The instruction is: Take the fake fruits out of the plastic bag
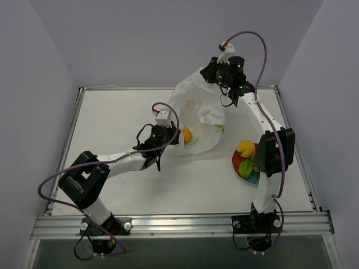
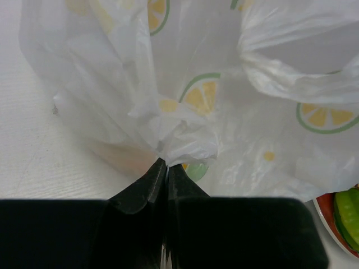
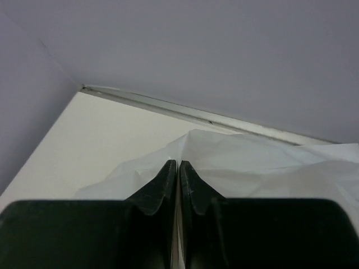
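The white plastic bag [image 1: 199, 115] with lemon-slice prints is stretched between my two grippers. My right gripper [image 1: 212, 75] is shut on the bag's top corner [image 3: 224, 157] and holds it up at the back. My left gripper [image 1: 178, 136] is shut on a bunched fold of the bag [image 2: 185, 143] well above the table. An orange-yellow fruit [image 1: 187, 134] shows at the bag's lower edge beside the left gripper; an orange shape shows through the plastic [image 2: 120, 157]. A yellow fruit [image 1: 245, 148] and a green fruit [image 1: 245, 167] lie on the round plate [image 1: 238, 168].
The plate sits at the right, partly behind my right arm; its rim and the green fruit show in the left wrist view [image 2: 348, 216]. The table's back rail [image 3: 168, 106] and walls close in the workspace.
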Available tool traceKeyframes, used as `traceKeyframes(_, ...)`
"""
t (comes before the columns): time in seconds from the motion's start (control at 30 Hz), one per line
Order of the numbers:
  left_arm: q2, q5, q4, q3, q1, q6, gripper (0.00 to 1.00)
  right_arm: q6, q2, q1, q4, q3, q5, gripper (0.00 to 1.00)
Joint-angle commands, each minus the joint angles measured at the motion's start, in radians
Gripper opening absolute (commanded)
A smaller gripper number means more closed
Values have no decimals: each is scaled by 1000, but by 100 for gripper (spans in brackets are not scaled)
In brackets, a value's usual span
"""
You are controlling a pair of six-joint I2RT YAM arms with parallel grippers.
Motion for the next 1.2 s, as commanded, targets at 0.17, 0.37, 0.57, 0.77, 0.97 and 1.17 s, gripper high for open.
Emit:
traceKeyframes(0.17, -65, -6, -10, 16, -19, 10, 2, -39, 90, -33, -111, -55, 229, 28)
traceKeyframes(0.37, -77, -21, -28, -7, -20, 13, 2, -88, -45, -21, -183, -122, 336, 84)
traceKeyframes(0.57, -114, -56, -30, -56, -20, 16, 2, -104, -313, 133, -129, -402, 387, 61)
traceKeyframes(0.77, -178, -130, -51, -142, -20, 1, 3, 16, -470, 373, 121, -774, 372, 11)
traceKeyframes(0.97, -218, -197, -50, -214, -19, -42, 2, 1, -328, 505, 157, -791, 426, 21)
traceKeyframes(1.17, -235, -221, -63, -243, -19, -37, 2, -38, -185, 511, 191, -736, 459, 63)
